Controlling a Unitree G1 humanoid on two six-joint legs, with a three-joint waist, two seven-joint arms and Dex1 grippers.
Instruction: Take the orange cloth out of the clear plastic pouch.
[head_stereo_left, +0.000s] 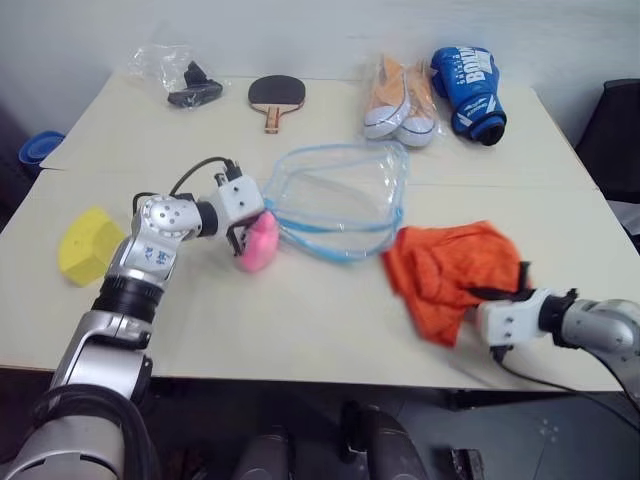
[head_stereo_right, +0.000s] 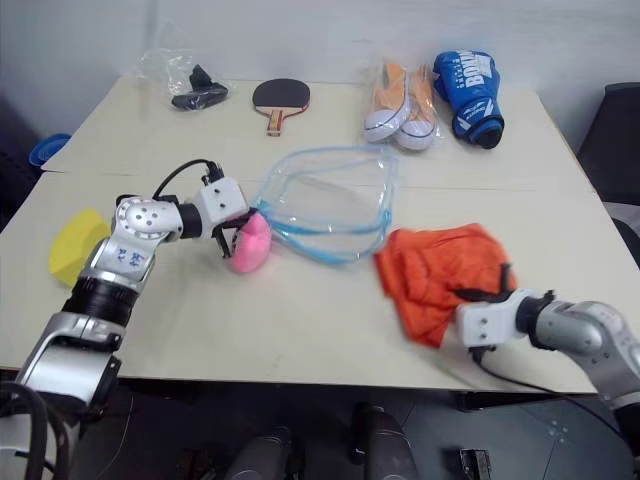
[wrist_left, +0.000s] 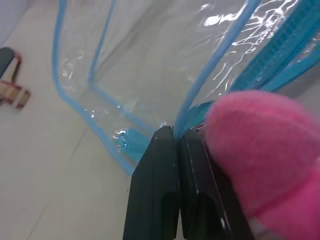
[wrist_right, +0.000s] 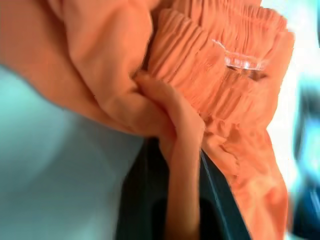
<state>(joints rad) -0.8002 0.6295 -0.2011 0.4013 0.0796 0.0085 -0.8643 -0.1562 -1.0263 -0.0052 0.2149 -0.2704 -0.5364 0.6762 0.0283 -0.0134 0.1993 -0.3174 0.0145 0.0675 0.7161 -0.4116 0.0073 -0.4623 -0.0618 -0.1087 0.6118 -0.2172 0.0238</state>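
1. A pale worktop (head_stereo_left: 300, 330) stands against a light wall.
2. The orange cloth (head_stereo_left: 447, 273) lies crumpled outside the clear plastic pouch (head_stereo_left: 340, 195), just beside it; the right gripper (head_stereo_left: 497, 294) is clamped on a fold.
3. The left gripper (wrist_left: 176, 135) is closed on the pouch's blue edge, a pink soft item (head_stereo_left: 260, 241) touching it.
4. Farther off: yellow sponge (head_stereo_left: 88, 245), paddle (head_stereo_left: 276, 96), bagged sneakers (head_stereo_left: 400, 100), blue boxing glove (head_stereo_left: 468, 90), bag of black items (head_stereo_left: 185, 80).
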